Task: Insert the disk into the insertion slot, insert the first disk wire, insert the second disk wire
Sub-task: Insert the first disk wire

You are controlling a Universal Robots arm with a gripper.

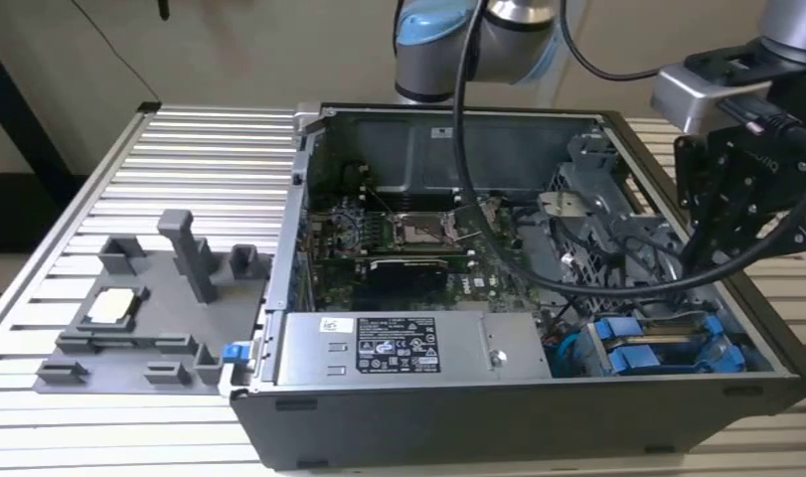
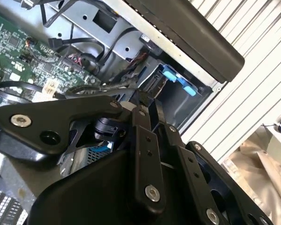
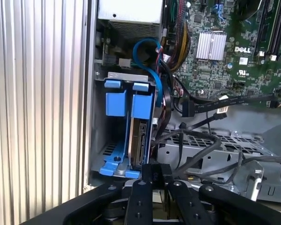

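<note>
The disk [image 3: 139, 140] stands on edge inside the insertion slot [image 3: 97, 140], held in its bright blue carrier [image 3: 143, 105]. Another blue carrier [image 3: 115, 101] sits beside it. In the exterior view the blue carriers [image 1: 668, 350] show in the drive cage at the near corner of the case on the exterior view's right. My black gripper [image 3: 152, 172] hangs just above the disk's edge, partly closed, with something held between its fingers. It is also seen as dark linkages [image 2: 143, 105], and over the case's side wall [image 1: 721, 248]. Loose black wires [image 3: 196, 136] lie beside the disk, one ending in a black plug [image 3: 187, 108].
The open computer case [image 1: 509, 417] rests on a ribbed metal table [image 1: 177, 149]. A grey power supply box [image 1: 403, 348] sits beside the drive cage, and the green motherboard [image 1: 403, 248] lies behind it. A blue cable [image 3: 147, 51] loops above the carriers. A grey fixture [image 1: 151, 298] stands outside the case.
</note>
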